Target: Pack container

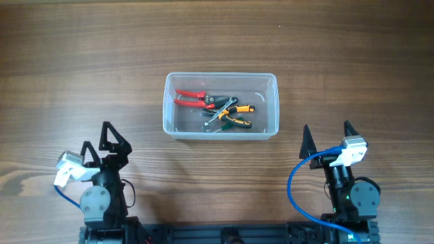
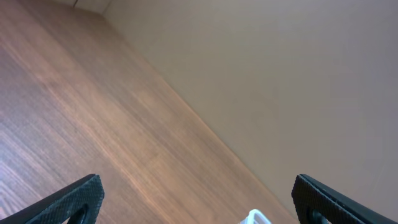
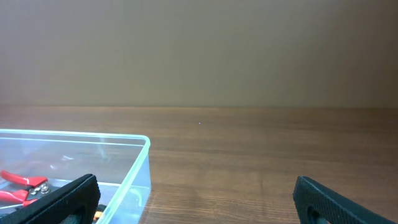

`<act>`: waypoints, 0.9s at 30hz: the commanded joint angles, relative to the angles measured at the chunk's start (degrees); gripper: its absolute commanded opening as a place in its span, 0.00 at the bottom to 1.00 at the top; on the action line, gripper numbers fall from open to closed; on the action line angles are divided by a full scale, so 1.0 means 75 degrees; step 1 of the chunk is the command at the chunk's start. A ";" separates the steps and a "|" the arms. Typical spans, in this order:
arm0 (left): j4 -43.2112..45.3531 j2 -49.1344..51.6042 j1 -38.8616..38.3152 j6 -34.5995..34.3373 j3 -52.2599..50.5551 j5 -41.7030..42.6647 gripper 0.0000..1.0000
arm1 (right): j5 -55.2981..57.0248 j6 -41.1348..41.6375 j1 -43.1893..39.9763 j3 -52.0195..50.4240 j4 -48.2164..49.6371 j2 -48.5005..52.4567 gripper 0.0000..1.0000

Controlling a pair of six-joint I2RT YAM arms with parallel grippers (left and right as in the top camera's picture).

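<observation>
Black left tool [image 1: 96, 135] wide open, empty, right tool [image 1: 326, 127] likewise

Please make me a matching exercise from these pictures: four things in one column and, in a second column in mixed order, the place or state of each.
Things:
1. red-handled cutters
2. container
3. left pincer
4. right pincer

Places or states:
A. open and empty, nearer than the container, on the robot's right
B. in the middle of the table, holding hand tools
C. inside the container, at its left end
D. open and empty, nearer than the container, on the robot's left

Pairs: 1-C, 2-B, 3-D, 4-A.
</observation>
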 commanded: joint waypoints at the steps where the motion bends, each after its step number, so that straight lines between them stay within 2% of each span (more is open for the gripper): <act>1: 0.0114 -0.0163 -0.0035 -0.0178 -0.0262 0.0125 1.00 | -0.0111 -0.0067 -0.0035 -0.0003 0.0032 -0.0099 1.00; 20: 0.0370 -0.0163 -0.0035 -0.0015 -0.0595 0.0131 1.00 | -0.0111 -0.0067 -0.0032 -0.0003 0.0029 -0.0099 1.00; 23: 0.0644 -0.0163 -0.0079 0.0784 -0.0595 0.0306 1.00 | -0.0111 -0.0067 -0.0035 -0.0003 0.0029 -0.0099 1.00; 27: 0.1332 -0.0163 -0.0108 0.2474 -0.0595 0.0554 1.00 | -0.0111 -0.0067 -0.0032 -0.0003 0.0032 -0.0099 1.00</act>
